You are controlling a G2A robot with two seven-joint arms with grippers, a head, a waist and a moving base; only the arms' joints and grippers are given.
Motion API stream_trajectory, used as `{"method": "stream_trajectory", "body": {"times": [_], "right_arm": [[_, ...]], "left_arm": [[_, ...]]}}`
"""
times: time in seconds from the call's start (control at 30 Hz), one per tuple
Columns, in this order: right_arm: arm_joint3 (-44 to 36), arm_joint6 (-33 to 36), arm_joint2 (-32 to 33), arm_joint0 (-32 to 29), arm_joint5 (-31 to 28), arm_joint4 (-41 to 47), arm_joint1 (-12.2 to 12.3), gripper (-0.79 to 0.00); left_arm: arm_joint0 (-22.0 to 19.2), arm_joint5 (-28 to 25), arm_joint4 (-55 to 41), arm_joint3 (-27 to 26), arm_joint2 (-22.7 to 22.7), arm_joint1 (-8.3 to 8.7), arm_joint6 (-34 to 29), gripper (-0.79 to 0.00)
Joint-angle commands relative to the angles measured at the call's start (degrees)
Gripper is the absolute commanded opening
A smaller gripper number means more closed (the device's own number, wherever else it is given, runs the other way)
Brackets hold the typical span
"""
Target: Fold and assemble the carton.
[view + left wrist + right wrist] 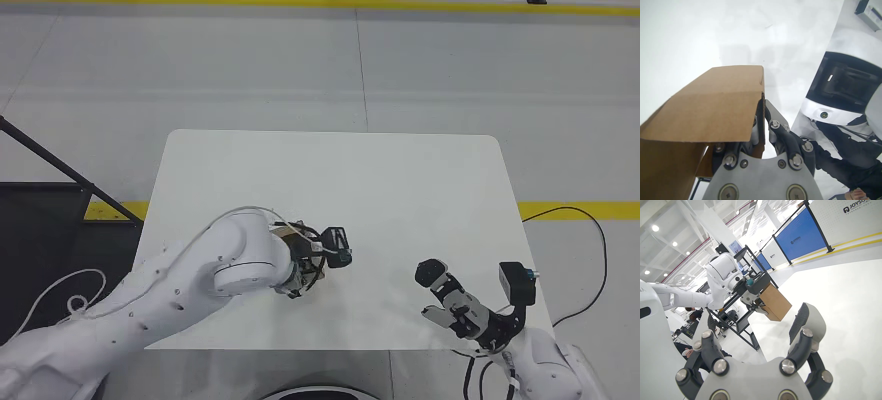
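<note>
Carton [706,113], a brown box, is clamped by one wall between the fingers of the left gripper [763,118] over the table's [400,180] near middle, while the right gripper [475,280] sits well apart near the front edge, fingers spread wide.

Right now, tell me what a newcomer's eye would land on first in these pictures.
The brown carton stands out first, clamped in the left gripper over the white table, left of its middle and toward the robot's edge. Next comes the right gripper, open wide and empty near the table's near-right corner, apart from the carton.
</note>
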Motion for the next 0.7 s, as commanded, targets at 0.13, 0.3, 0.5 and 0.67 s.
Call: {"method": "stream_trajectory", "body": {"times": [0.13, 0.3, 0.5, 0.67], "right_arm": [[0.00, 0.00, 0.00, 0.00, 0.00, 0.00, 0.00, 0.000], [0.00, 0.00, 0.00, 0.00, 0.00, 0.00, 0.00, 0.000], [0.00, 0.00, 0.00, 0.00, 0.00, 0.00, 0.00, 0.000], [0.00, 0.00, 0.00, 0.00, 0.00, 0.00, 0.00, 0.000]], "left_arm": [[-10.35, -5.60, -4.28, 6.93, 11.84, 0.04, 5.61, -0.785], [-15.61, -9.49, -8.30, 11.13, 17.47, -0.26, 9.51, -0.785], [-19.20, -11.35, -9.32, 16.42, 21.67, -1.46, 11.37, -0.785], [-20.74, -12.12, -10.31, 19.96, 23.48, -3.05, 12.15, -0.785]]}}
